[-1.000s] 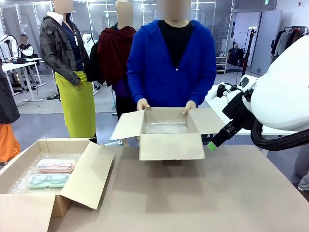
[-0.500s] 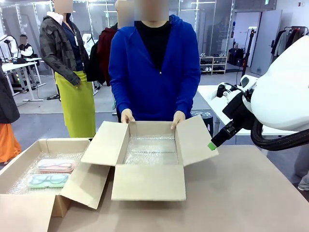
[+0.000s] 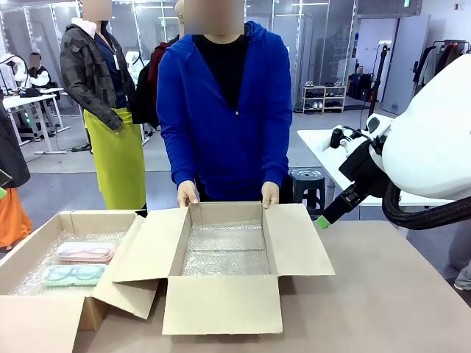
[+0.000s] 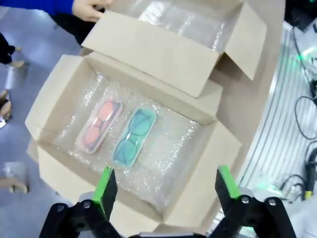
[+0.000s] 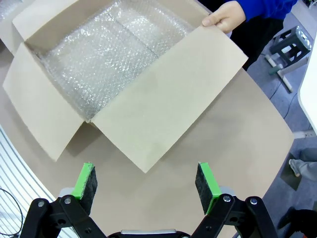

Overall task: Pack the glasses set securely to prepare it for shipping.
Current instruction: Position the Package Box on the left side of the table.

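Pink case (image 3: 85, 252), mint green case (image 3: 73, 274): side by side on bubble wrap inside open carton (image 3: 33, 250), lower left of front frame; glasses within blurred. Second open carton (image 3: 224, 294) centre, bubble-wrap lined, far rim under person's hands (image 3: 188, 194); near flap hides front wall. Left pincer (image 4: 166, 188): spread, empty, high, off to the left of cases. Right pincer (image 5: 146, 181): spread, empty, over surface (image 3: 383, 294).
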